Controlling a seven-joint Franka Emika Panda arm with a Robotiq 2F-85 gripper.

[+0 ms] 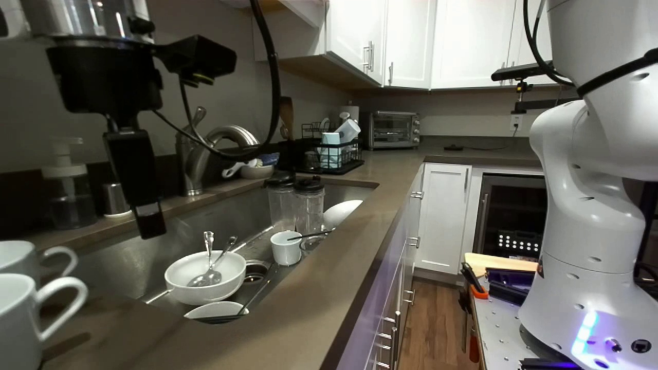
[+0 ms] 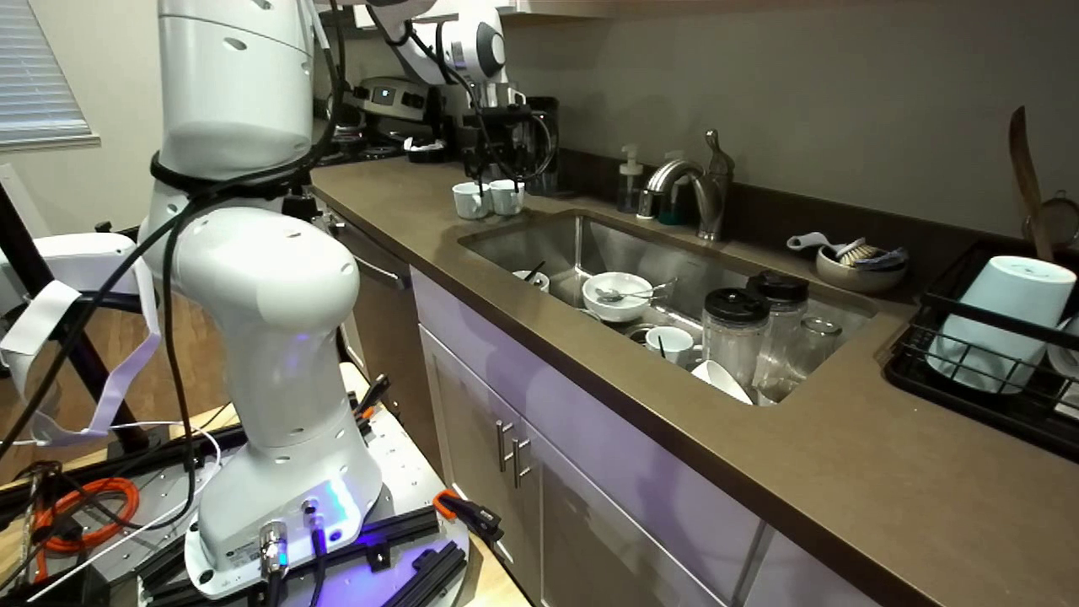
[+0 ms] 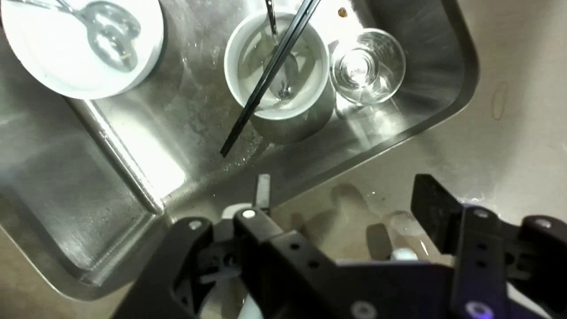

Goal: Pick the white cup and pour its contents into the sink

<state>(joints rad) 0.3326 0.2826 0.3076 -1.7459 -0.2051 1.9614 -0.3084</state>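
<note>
Toward the back edge of the bench (image 2: 843,472), beside the end of the sink (image 2: 649,253) farther from the bench corner where a toaster oven (image 1: 393,130) sits, I record the white cup (image 2: 506,201) standing upright. Finish: plain, glossy white, with a round body, a wide mouth and one loop handle. In an exterior view that handle points toward the sink, while part of the lower body is hidden by a look-alike mug (image 1: 15,324), which stands just beside the cup, nearer the bench's front edge, and appears slightly larger. I cannot make out what the cup holds.

My end effector (image 3: 342,188) points down near the pair, its fingers apart. In an exterior view a gap shows between a finger and the cup's handle. Small white patches show beside the end effector in my wrist view; I cannot assign them to either piece.

Set between the front and back edges of the bench, the stainless-steel sink contains a white bowl (image 1: 198,295) with spoons (image 1: 205,279) in it, a small cup (image 1: 285,252) and two jars (image 1: 309,211) with black lids. A curved metal faucet (image 2: 714,194) rises along the back edge.
</note>
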